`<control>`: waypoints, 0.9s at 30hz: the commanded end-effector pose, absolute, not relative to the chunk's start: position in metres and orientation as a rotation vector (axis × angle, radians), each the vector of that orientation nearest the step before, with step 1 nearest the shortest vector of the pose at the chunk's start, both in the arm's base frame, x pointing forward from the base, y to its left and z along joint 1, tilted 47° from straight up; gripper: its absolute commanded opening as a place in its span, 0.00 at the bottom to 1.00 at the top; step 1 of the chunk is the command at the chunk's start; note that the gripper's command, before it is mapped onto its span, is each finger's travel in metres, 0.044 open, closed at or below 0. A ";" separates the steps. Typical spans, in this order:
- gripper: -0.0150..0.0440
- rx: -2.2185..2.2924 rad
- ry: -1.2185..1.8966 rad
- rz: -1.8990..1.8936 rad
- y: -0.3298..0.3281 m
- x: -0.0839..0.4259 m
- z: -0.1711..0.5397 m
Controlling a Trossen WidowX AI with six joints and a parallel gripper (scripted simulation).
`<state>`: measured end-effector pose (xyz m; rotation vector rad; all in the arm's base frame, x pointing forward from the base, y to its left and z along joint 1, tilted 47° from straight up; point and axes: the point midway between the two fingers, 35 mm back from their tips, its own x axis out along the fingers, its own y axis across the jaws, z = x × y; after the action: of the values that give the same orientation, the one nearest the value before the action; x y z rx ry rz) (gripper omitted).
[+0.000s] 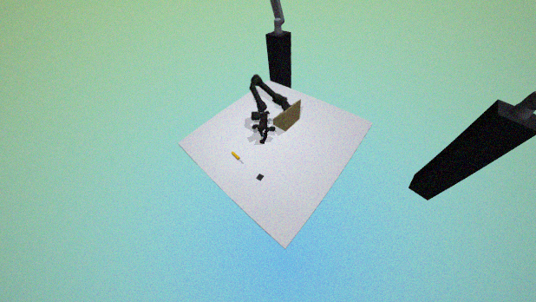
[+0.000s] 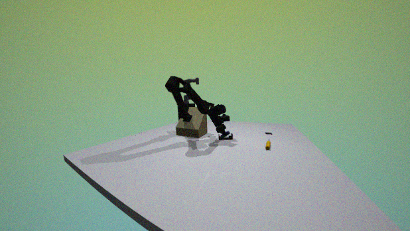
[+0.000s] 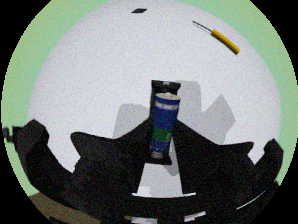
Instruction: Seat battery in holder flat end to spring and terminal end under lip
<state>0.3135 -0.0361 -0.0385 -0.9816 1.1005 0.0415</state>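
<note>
Wrist view: gripper (image 3: 160,152) clamped on blue battery (image 3: 162,123), over black holder (image 3: 164,88).

Top view: you look down from high and far, at a slant, on the whole white table (image 1: 303,182). Exterior view: you stand low and off to one side, facing across the table toward the arm (image 2: 196,99). Wrist view: fisheye, close above the table, looking along the gripper (image 3: 161,152). All three share the yellow screwdriver (image 1: 236,155)
</note>
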 end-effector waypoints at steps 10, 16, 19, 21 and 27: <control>0.39 -0.979 1.122 0.040 -0.038 0.308 -0.039; 0.39 -0.968 1.155 0.031 -0.038 0.310 -0.041; 0.39 -0.963 1.172 0.026 -0.038 0.310 -0.043; 0.39 -0.959 1.182 0.022 -0.038 0.311 -0.043; 0.39 -0.955 1.212 0.012 -0.037 0.313 -0.046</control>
<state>0.3163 -0.0357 -0.0409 -0.9559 1.1737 0.0186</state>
